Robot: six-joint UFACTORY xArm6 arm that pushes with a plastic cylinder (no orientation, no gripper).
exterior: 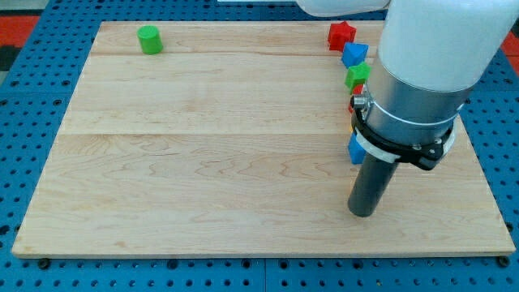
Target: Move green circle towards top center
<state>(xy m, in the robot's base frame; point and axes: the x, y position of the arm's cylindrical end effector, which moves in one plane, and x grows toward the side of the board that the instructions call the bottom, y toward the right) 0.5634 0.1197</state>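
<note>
The green circle (149,39) is a short green cylinder standing near the top left of the wooden board (203,162). My tip (362,212) rests on the board at the lower right, far from the green circle, which lies up and to the view's left of it. The arm's white body hides part of the board's right side.
A row of blocks runs down the right side: a red star (341,34), a blue block (354,53), a green block (358,76), then a red bit (353,104) and a blue block (354,151) partly hidden by the arm. A blue pegboard surrounds the board.
</note>
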